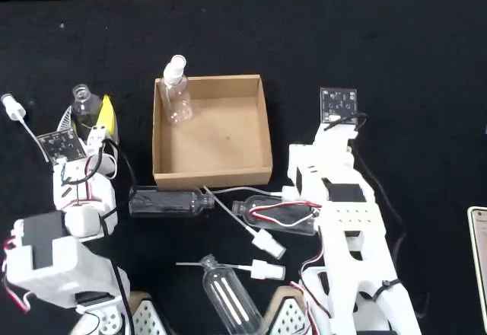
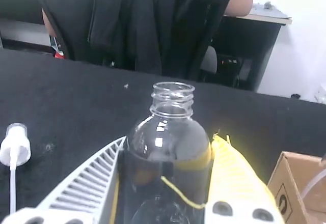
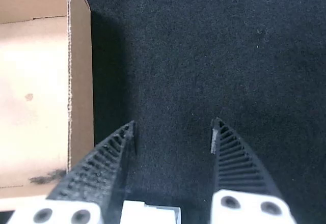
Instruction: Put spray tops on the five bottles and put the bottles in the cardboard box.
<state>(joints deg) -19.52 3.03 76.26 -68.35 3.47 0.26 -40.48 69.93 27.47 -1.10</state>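
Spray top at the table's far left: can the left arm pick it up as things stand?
Probably not yet. The left gripper is shut on an uncapped bottle, so it has no free grip, though the spray top lies close beside it on bare cloth, nothing between.

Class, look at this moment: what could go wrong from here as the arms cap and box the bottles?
1. The left gripper holds an uncapped bottle, while the right gripper hangs open across the cardboard box from it; reaching over might bump the box.
2. The right arm's wires drape over a lying bottle and could drag it, scattering the loose spray tops beside it.
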